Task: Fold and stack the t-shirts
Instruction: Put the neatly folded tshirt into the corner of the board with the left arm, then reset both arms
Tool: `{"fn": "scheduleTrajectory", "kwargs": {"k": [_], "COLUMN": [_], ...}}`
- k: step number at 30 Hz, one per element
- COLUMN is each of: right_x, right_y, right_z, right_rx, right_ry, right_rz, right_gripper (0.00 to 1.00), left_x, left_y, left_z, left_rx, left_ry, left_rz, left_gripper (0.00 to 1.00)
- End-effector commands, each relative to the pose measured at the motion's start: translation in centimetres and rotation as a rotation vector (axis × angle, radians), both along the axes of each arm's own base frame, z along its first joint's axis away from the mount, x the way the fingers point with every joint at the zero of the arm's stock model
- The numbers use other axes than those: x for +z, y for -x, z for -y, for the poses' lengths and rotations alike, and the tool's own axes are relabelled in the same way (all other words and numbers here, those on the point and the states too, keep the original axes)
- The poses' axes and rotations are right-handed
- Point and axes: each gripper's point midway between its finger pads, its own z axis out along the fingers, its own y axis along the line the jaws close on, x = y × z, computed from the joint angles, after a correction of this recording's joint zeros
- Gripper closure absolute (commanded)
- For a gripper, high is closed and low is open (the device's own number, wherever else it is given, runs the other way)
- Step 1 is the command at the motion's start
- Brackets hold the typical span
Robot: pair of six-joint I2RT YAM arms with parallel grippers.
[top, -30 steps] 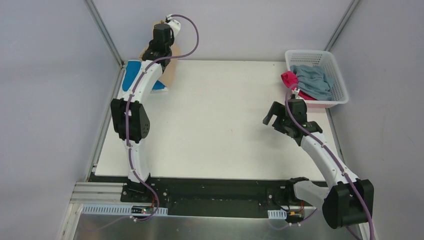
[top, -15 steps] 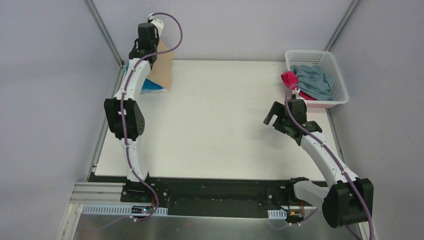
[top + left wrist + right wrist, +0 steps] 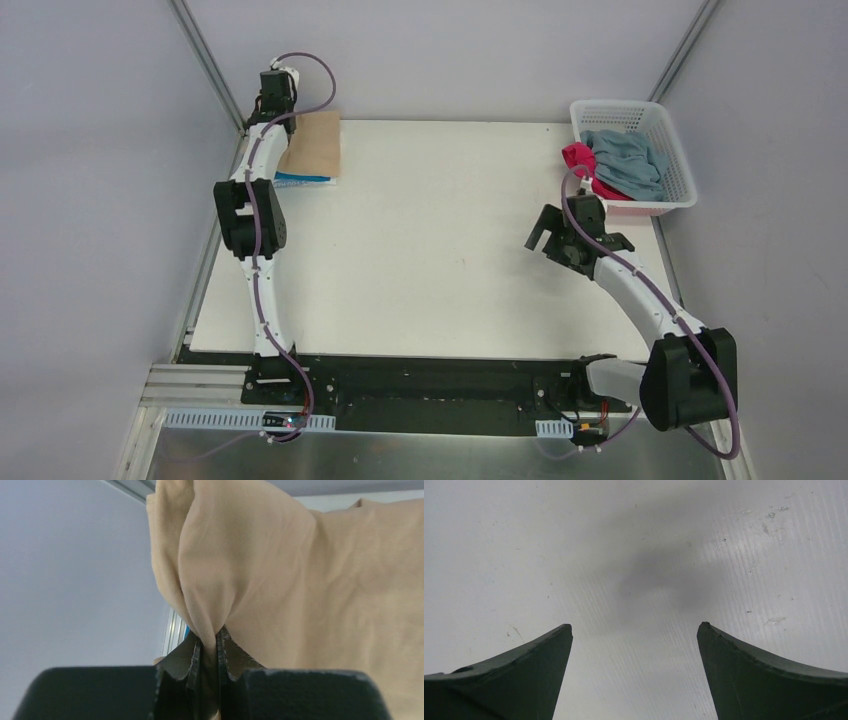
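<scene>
**A:** What do we see at the upper left of the overhead view?

**B:** We see the tan shirt, folded into a rough rectangle. Its right edge runs up and down the frame, leaning a little to the left at the bottom. Under it lies the blue shirt, of which only a thin strip shows along the tan one's lower edge.

**A:** And the left gripper?

**B:** In the wrist view its two dark fingers are pinched tight on a bunched fold of the tan shirt. The cloth is soft and matte, and it puckers into creases where it is held.

**A:** What do we find moving right?

**B:** The white table is flat, with faint ribbing in the right wrist view. The right gripper hangs over it at the right of the frame, fingers spread wide and holding nothing.

**A:** And the upper right corner?

**B:** One white plastic lattice basket sits there. The grey-blue shirt is crumpled inside it, and the pink shirt is bunched over its left rim.

**A:** So what is our count?

**B:** We count at least five shirts, counting a white one under the blue one, plus two arms and one basket.
</scene>
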Motion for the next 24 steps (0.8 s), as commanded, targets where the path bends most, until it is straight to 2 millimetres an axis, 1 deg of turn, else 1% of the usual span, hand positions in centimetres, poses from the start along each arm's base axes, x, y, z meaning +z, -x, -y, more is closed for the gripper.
{"fn": "scheduleTrajectory", "kwargs": {"k": [1,3,6,8,9,12,13,15,18,21,22,23,24], "right_x": [1.7,1.7,1.8,1.9,1.9,2.1,2.2,2.4,2.7,3.3,3.5,3.7,4.0], "right_y": [-1.6,-1.7,-1.8,-1.8,-1.8,-1.9,-1.9,-1.9,-2.0,-2.1,-2.1,-2.0,-2.1], "right_z": [0.1,0.0,-0.1,-0.2,-0.2,-0.4,-0.4,-0.4,-0.4,-0.4,-0.4,-0.4,-0.3], "right_rx": [-0.015,-0.013,-0.01,-0.01,-0.009,-0.007,-0.008,-0.01,-0.019,-0.031,-0.038,-0.046,-0.058], "right_ry": [-0.001,-0.003,-0.005,-0.009,-0.012,-0.019,-0.021,-0.023,-0.032,-0.044,-0.046,-0.051,-0.056], "right_rz": [0.042,0.043,0.041,0.042,0.043,0.045,0.046,0.052,0.063,0.087,0.094,0.102,0.113], "right_gripper": [0.01,0.01,0.0,0.0,0.0,0.0,0.01,0.01,0.0,0.0,0.01,0.0,0.0], "left_x": [3.7,3.5,3.4,3.4,3.6,4.4,4.8,5.7,7.2,9.6,11.1,11.8,12.7], "left_y": [-1.6,-1.6,-1.4,-1.3,-1.2,-0.8,-0.6,0.0,0.8,1.9,2.5,3.1,3.9], "left_z": [-0.4,-0.7,-0.7,-0.4,-0.4,-0.9,-1.0,-0.8,0.4,1.4,2.1,2.8,3.0], "left_rx": [0.048,0.065,0.062,0.046,0.05,0.082,0.093,0.102,0.086,0.097,0.098,0.095,0.104], "left_ry": [0.01,-0.001,0.001,0.009,0.011,0.002,-0.001,0.014,0.046,0.073,0.095,0.113,0.135], "left_rz": [0.151,0.148,0.144,0.141,0.145,0.159,0.165,0.182,0.21,0.259,0.289,0.304,0.322], "left_gripper": [1.0,1.0,0.71,0.43,0.31,0.04,0.01,0.01,0.01,0.01,0.01,0.01,0.01]}}
